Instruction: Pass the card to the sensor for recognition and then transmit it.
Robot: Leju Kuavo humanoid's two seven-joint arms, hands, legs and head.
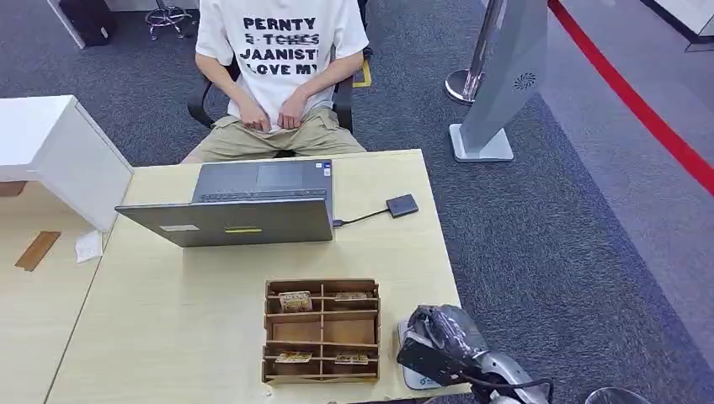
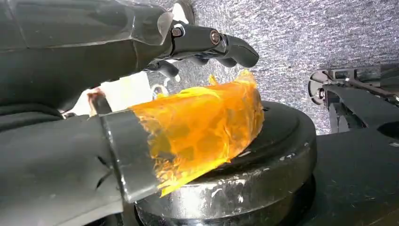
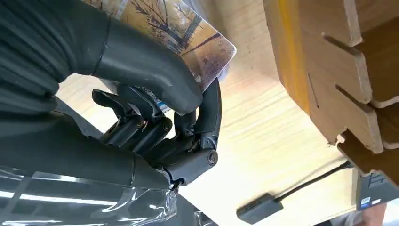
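The right hand (image 3: 155, 117) pinches a picture-printed card (image 3: 179, 28) between its thick grey thumb and dark curled fingers (image 3: 209, 113), held just above the pale wooden table (image 1: 168, 311) at its near right corner. In the head view that hand (image 1: 442, 341) sits just right of a brown wooden compartment tray (image 1: 322, 330) with small cards lying in several slots. Farther off, a small dark card reader (image 1: 402, 205) lies on the table, cabled to a grey laptop (image 1: 244, 206). A seated person in a white printed T-shirt (image 1: 282, 50) faces the table's far edge. The left hand (image 2: 207, 44) hangs over grey carpet, fingers loosely curled, holding nothing; orange film wraps its thumb (image 2: 202, 125).
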